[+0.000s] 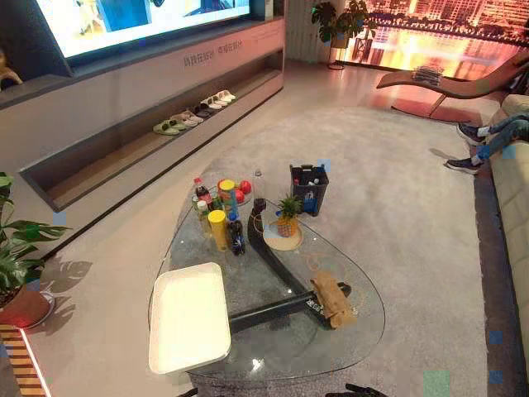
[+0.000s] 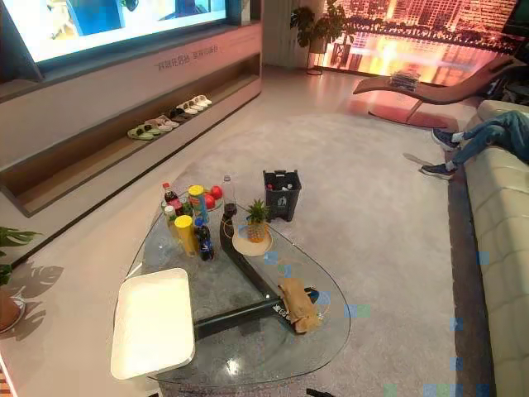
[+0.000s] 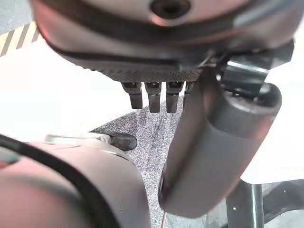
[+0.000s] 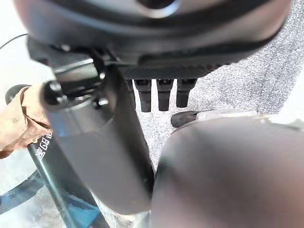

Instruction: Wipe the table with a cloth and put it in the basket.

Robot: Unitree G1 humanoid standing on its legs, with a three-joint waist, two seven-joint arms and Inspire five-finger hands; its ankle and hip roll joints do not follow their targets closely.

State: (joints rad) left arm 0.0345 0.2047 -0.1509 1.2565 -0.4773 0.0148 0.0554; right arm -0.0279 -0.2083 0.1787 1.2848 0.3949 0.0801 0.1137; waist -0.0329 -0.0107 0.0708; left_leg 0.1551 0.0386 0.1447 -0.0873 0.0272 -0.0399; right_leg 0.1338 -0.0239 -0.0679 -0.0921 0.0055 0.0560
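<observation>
Head views, left to right:

- Potted plant at the frame's left edge, on the floor.
- Glass table filled the lower centre. A white tray lay on its lower-left part, bare.
- A cluster of bottles stood at the table's upper end, with a small pineapple on a round mat just to the right of them.
- Black basket stood on the carpet above the table's upper edge, off the glass. Something was inside it, too small to tell what.
- Brown cloth lay crumpled on the table's lower-right part, well apart from the basket, with nothing touching it.
- A seated person's legs showed at the upper right, far from the table.

Wrist views:

- Left hand hung free with fingers straight and apart from the thumb, holding nothing, carpet beyond it.
- Right hand was the same: fingers straight, empty. The cloth showed past its thumb, on the glass, not in contact.

Judgement: the task looked to be at its very start. The cloth was not picked up and I saw no sign of wiping. Grasping, wiping and carrying the cloth to the basket were all left to do. The right hand appeared the nearer one to the cloth.
</observation>
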